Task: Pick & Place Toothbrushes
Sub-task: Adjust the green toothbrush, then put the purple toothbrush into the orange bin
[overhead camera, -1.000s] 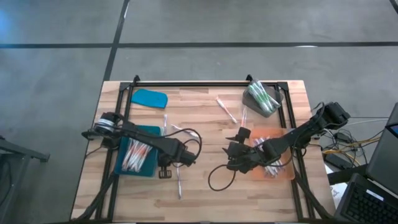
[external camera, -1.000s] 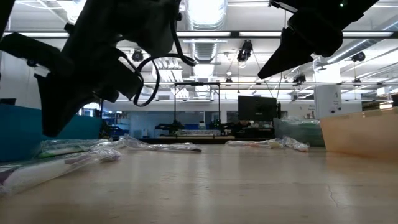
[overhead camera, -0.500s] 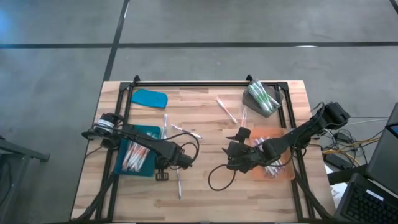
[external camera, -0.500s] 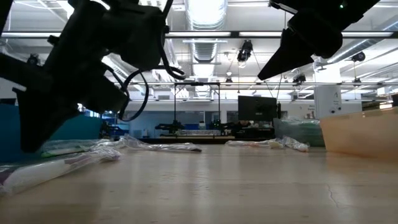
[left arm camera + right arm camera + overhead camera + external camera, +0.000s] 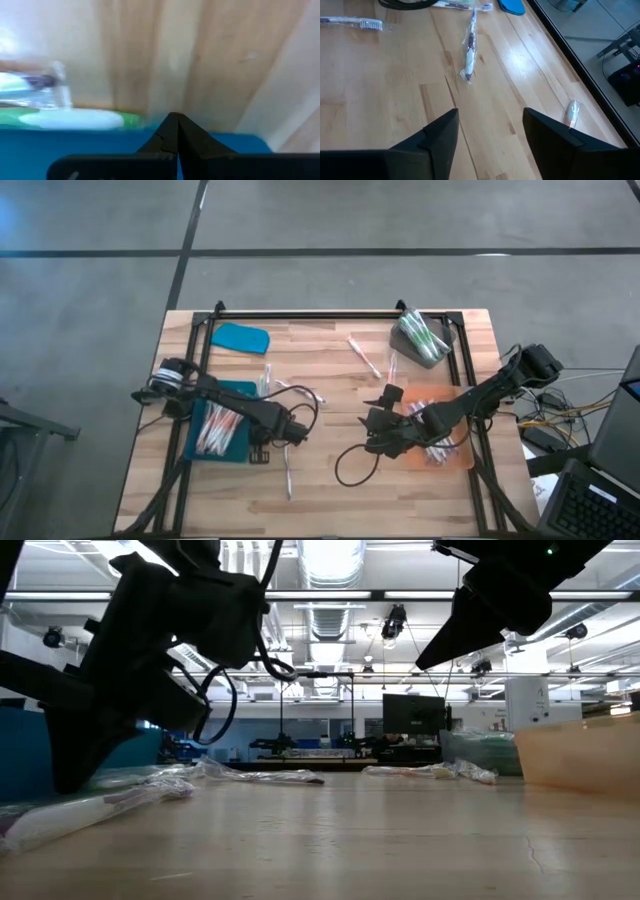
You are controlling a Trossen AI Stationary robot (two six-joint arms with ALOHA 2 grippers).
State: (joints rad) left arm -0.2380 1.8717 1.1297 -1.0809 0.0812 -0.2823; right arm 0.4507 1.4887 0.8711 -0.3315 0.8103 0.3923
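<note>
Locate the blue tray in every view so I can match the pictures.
High view: blue tray on the left side of the wooden table.
Low view: blue wall at the picture's left edge, table in front.
Left wrist view: blue band across the bottom, table beyond.
Right wrist view: not in it.
Shared landmark: the wooden table, in all four.

Toothbrushes point(image 5: 216, 430) in left tray point(image 5: 243, 390)
</note>
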